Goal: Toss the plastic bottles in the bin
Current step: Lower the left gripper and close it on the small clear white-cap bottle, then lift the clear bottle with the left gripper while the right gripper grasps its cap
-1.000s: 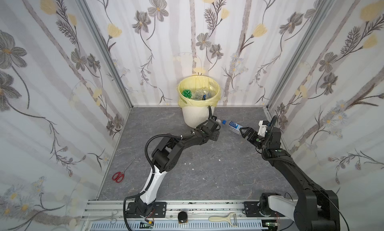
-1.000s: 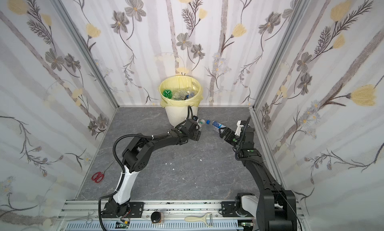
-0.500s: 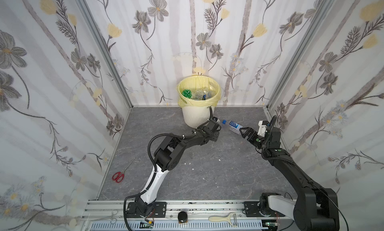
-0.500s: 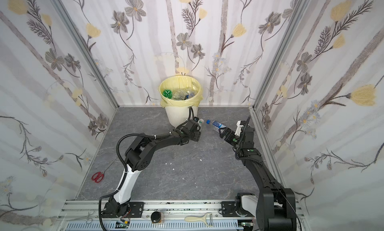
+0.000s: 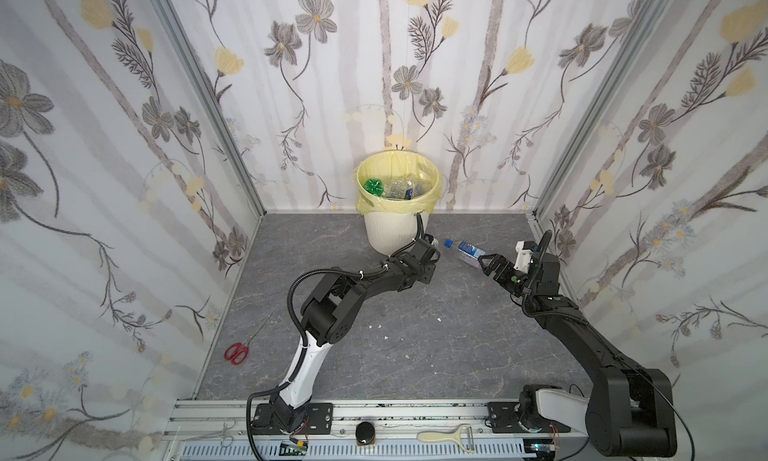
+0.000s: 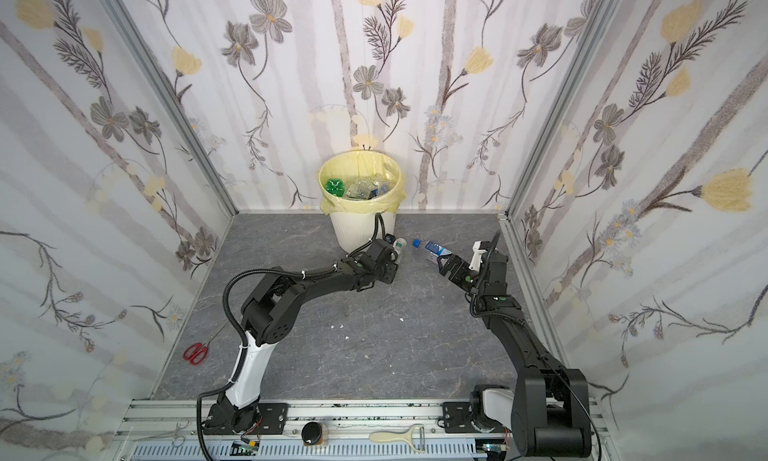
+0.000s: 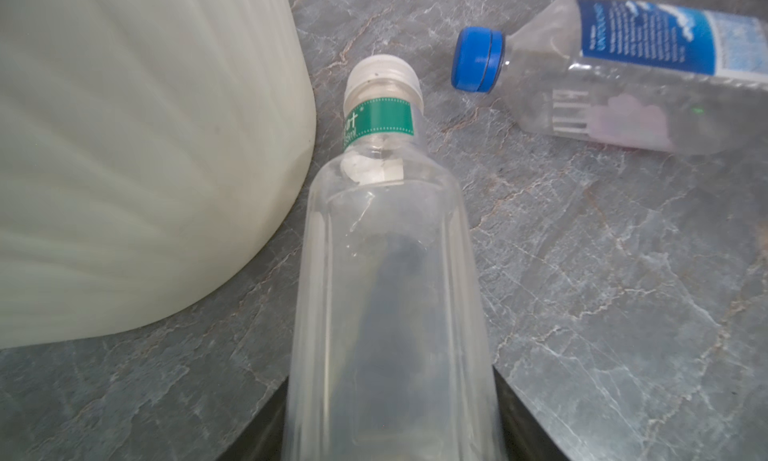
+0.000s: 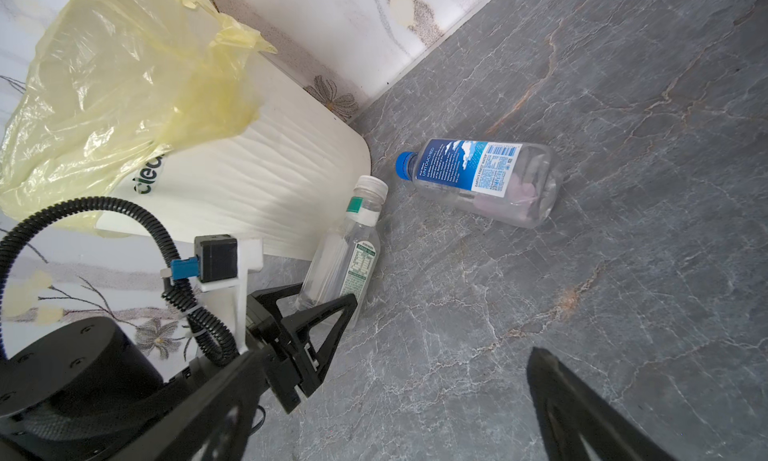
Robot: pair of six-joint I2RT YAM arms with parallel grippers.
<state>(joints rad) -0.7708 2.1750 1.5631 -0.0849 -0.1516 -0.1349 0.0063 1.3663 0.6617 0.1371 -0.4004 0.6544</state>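
Note:
A clear plastic bottle (image 7: 386,251) with a white cap and a green neck band lies on the floor against the bin (image 7: 124,147). My left gripper (image 7: 390,396) is shut on its lower body, a black finger pressed to each side. The right wrist view shows the same grip (image 8: 316,299). A second bottle (image 5: 464,250) with a blue cap and blue label lies just right of it. My right gripper (image 5: 482,265) hangs open close behind that bottle's base, touching nothing. The cream bin (image 5: 390,234) with its yellow liner holds a green bottle (image 5: 372,186) and several clear ones.
The bin stands at the back wall and side walls close in the grey floor. Red scissors (image 5: 237,352) lie at the left floor edge. Small white scraps (image 5: 376,326) dot the middle. A peeler (image 5: 449,436) and a black knob (image 5: 365,432) rest on the front rail.
My left gripper's jaws have drawn in around the white-capped bottle. The left arm's elbow shifted slightly. The right arm and the blue-capped bottle have stayed put.

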